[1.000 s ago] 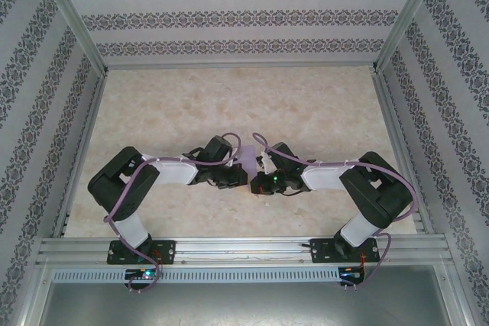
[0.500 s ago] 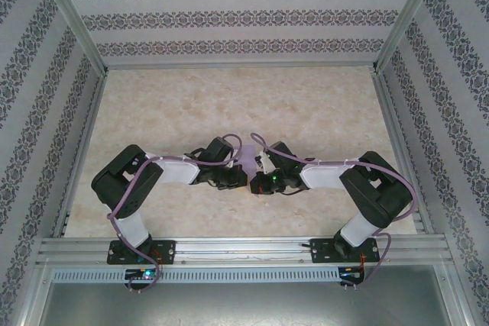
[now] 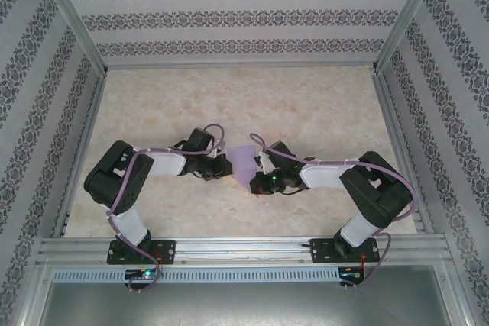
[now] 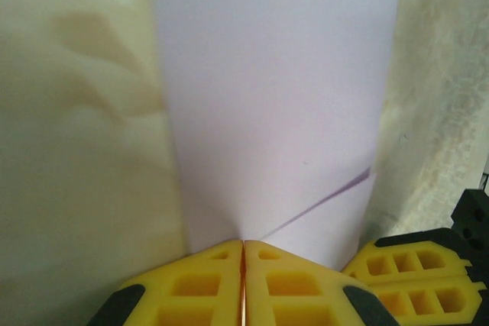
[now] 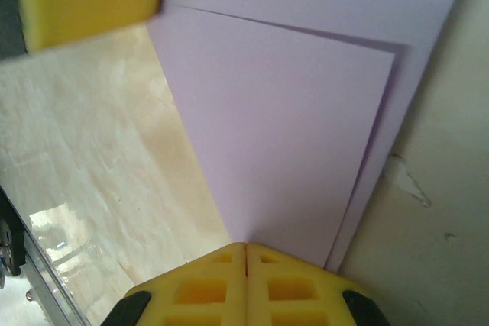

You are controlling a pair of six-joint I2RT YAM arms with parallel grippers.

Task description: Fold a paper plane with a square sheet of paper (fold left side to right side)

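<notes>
Left fingers [image 4: 200,286] slide over the lavender sheet and right fingers [image 5: 205,286] keep it in place [image 3: 245,162].

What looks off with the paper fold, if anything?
The thin lavender paper sheet is folded askew. In the right wrist view the upper layer's edges stop short of the lower layer's, leaving a tapering strip exposed along the far and right sides. No tears visible.

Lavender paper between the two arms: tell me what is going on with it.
The right arm keeps the lavender sheet of paper in place on the table while the left arm sweeps over it. The left gripper is shut on nothing and the right gripper is shut at the sheet's near corner. The sheet is doubled over, two layers showing with edges slightly offset.
</notes>
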